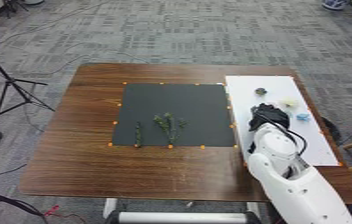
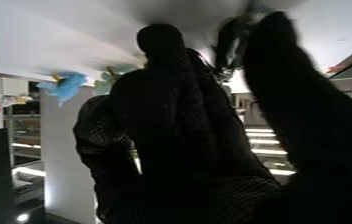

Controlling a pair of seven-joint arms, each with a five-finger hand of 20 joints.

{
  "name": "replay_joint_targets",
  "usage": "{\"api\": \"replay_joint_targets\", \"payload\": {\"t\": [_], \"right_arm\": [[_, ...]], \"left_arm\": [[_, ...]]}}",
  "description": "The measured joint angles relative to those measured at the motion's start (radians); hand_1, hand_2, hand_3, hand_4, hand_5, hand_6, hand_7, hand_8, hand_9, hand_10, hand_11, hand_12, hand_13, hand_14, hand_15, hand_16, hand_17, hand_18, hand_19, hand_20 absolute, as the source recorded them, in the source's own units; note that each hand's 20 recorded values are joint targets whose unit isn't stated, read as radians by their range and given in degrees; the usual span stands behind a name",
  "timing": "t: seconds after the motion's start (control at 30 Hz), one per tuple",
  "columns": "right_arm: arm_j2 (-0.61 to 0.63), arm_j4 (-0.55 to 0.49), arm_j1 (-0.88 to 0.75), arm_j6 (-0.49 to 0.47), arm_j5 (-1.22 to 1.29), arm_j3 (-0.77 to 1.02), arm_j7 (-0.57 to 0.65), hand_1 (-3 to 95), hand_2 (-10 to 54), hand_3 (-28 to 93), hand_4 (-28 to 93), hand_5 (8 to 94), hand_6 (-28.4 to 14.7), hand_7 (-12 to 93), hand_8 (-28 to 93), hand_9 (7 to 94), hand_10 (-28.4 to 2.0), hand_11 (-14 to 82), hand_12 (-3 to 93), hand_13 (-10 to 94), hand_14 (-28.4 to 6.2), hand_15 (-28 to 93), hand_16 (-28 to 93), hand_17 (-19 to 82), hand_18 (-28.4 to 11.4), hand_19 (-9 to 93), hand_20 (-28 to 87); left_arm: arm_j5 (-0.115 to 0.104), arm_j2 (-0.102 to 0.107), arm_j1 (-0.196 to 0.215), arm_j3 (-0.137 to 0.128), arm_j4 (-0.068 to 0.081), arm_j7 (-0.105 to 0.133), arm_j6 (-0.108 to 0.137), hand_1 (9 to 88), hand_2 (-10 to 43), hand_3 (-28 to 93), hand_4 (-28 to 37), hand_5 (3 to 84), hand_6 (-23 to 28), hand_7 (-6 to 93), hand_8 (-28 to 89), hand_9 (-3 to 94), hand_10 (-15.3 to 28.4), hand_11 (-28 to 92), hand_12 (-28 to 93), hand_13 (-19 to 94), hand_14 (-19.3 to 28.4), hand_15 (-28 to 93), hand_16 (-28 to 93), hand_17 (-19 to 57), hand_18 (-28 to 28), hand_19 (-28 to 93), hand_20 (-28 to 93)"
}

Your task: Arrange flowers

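A grey patterned carpet (image 1: pixel 181 35) surrounds the brown wooden surface (image 1: pixel 84 115), and a black tripod (image 1: pixel 7 80) stands on the floor to the left. A black mat (image 1: pixel 172 100) lies on the surface, with orange markers along its edges. Green stems (image 1: pixel 138 135) rest on the near part of the mat: a single one at the left and a branching bunch beside it.

To the right lies a long white sheet (image 1: pixel 319 150). On it are a small dark grey-green flower (image 1: pixel 260 91), a cream flower (image 1: pixel 288 103) and a blue flower (image 1: pixel 303 117).

The right robot hand (image 1: pixel 268 118) is low over the sheet, left of the blue flower and nearer than the dark one. Its fingers are extended and loose, with the thumb apart; a blurred dark shape between them is too unclear to name.
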Motion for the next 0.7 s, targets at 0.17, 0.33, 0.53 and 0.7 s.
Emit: {"api": "replay_joint_targets", "payload": {"t": [0.17, 0.33, 0.53, 0.7], "right_arm": [[-0.005, 0.003, 0.008, -0.014, 0.016, 0.012, -0.004, 62.7, -9.5, 64, -26, 83.3, -5.1, 18, 16, 88.5, -11.5, 15.5, 44.9, 81, -8.4, 66, 33, 41, -28.4, 91, 37], [-0.005, -0.001, 0.007, 0.006, 0.063, 0.029, -0.003, 61.5, -9.5, 66, -24, 83.9, -4.1, 19, 20, 90.0, -11.2, 16.7, 45.3, 85, -5.8, 63, 33, 43, -28.4, 92, 37], [-0.004, -0.040, -0.027, 0.137, 0.235, 0.076, 0.000, 58.3, -9.5, 69, -20, 83.9, -3.3, 20, 23, 89.4, -11.5, 20.6, 44.6, 86, -5.5, 61, 34, 45, -28.4, 93, 36], [-0.004, -0.097, -0.080, 0.214, 0.296, 0.078, -0.016, 56.8, -9.5, 71, -19, 83.5, -3.4, 21, 25, 88.7, -11.6, 23.1, 44.8, 86, -5.8, 61, 35, 45, -28.4, 93, 36]], "left_arm": [[0.000, -0.002, 0.001, 0.001, -0.001, 0.001, 0.000, 22.2, 17.2, 70, -28.3, 36.3, 8.4, 7.7, -7, 28.9, 13.5, 11, 11, 21, 14.2, 24, -4, -5.1, 11.8, 24, 11], [0.000, -0.002, 0.001, 0.007, -0.001, 0.002, 0.000, 22.1, 17.2, 70, -28.3, 36.3, 8.5, 7.6, -7, 29.0, 13.4, 11, 11, 21, 14.2, 24, -3, -5.1, 11.8, 24, 11], [0.000, -0.002, 0.000, 0.010, -0.001, 0.002, 0.000, 22.2, 17.3, 70, -28.3, 36.5, 8.5, 7.5, -7, 29.0, 13.5, 12, 11, 21, 14.2, 24, -4, -5.1, 11.8, 24, 11], [0.000, -0.004, 0.001, 0.010, -0.001, 0.002, 0.002, 22.2, 17.4, 70, -28.3, 36.5, 8.5, 7.6, -7, 29.0, 13.5, 12, 11, 21, 14.2, 24, -4, -5.1, 11.8, 24, 11]]}}
